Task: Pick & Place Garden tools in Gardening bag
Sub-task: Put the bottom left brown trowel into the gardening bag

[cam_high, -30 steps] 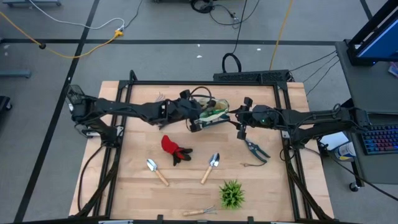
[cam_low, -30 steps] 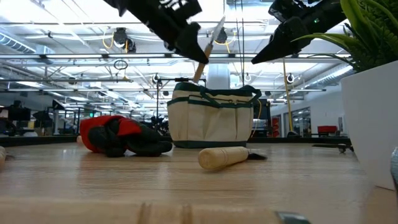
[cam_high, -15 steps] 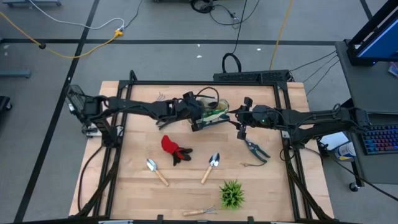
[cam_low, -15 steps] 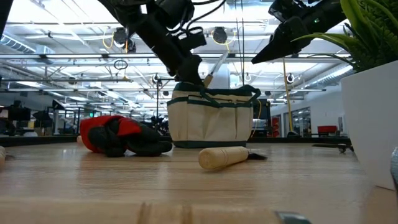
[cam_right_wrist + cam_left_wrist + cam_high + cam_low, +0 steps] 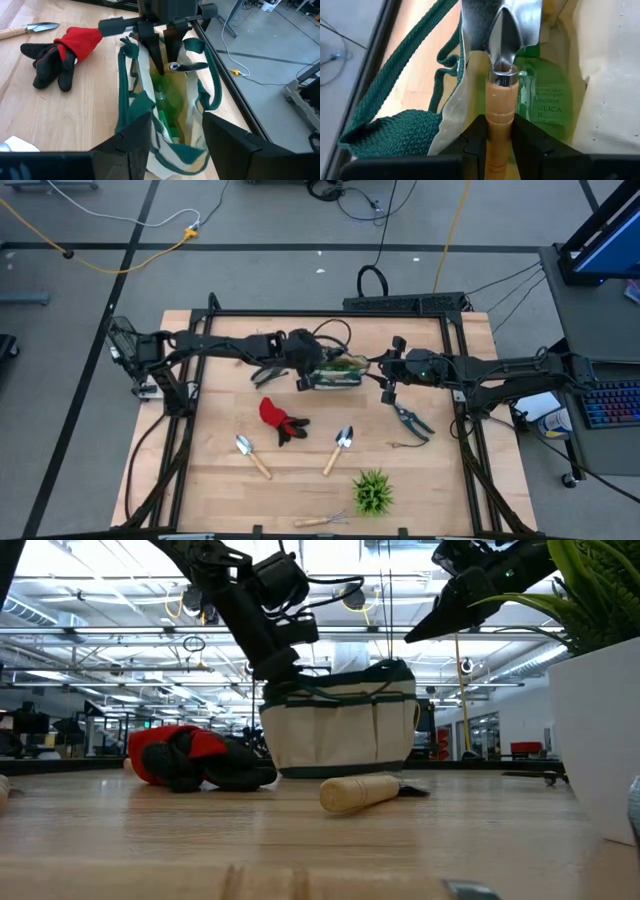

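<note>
The gardening bag [image 5: 338, 372], cream with green trim, stands at the table's far middle [image 5: 340, 730]. My left gripper [image 5: 300, 372] dips into its left end [image 5: 275, 665], shut on a wooden-handled trowel [image 5: 502, 60] whose silver blade [image 5: 507, 30] is inside the bag, over a green bottle [image 5: 545, 105]. My right gripper [image 5: 386, 388] hangs open above and to the right of the bag [image 5: 175, 120], touching nothing. A red-and-black glove [image 5: 280, 420], two trowels [image 5: 252, 456] [image 5: 340, 448], a small rake [image 5: 322, 520] and pruning shears [image 5: 412, 420] lie on the table. My left gripper pinches the trowel's wooden handle [image 5: 499, 115] between its two fingers, a little behind the metal collar. The fingers slant down from the table's left into the bag's mouth. The trowel points ahead of them, blade first, inside the bag and clear of the table.
A green spiky plant [image 5: 373, 492] in a white pot [image 5: 600, 740] stands near the front edge, right of centre. The bag's green loop handles [image 5: 410, 80] lie around its mouth. A black frame [image 5: 330, 313] runs along the table's edges.
My left gripper has sunk and tipped more steeply down, carrying the trowel from above the bag into its mouth. The bag has shifted and turned a little under it. My right gripper has kept still.
</note>
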